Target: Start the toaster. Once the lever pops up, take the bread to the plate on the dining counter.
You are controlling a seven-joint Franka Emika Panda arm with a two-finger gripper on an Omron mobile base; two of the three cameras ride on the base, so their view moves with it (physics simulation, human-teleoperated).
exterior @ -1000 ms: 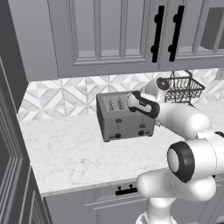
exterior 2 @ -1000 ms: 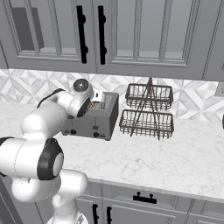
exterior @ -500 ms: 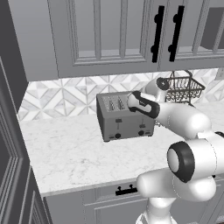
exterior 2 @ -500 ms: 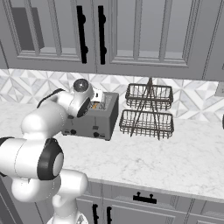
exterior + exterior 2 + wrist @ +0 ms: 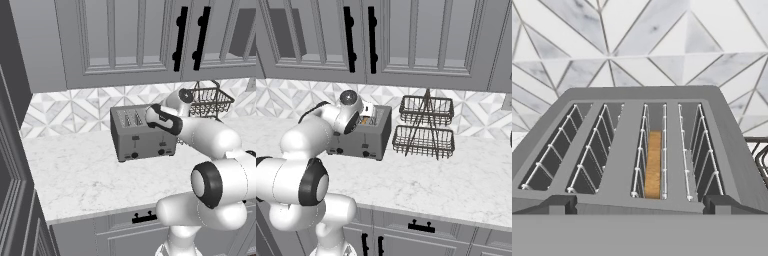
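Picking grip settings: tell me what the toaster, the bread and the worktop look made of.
Toaster: looks like matte grey metal, with thin bright wire guides in its slots.
Bread: tan, grainy crumb, standing in one slot; looks soft, though the render leaves that open.
Worktop: white marble look with faint grey veins, smooth.

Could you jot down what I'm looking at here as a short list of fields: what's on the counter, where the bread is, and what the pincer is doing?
Setting: rendered kitchen, marble worktop under grey cabinets
Toaster: grey, four slots, standing near the tiled wall
Bread: one slice sunk in the third slot from the left in the hand view
Other slots: empty
Beside the toaster: two-tier wire rack
Pincer: open, empty, above the toaster's front edge, looking down into the slots
Plate: none in these pictures
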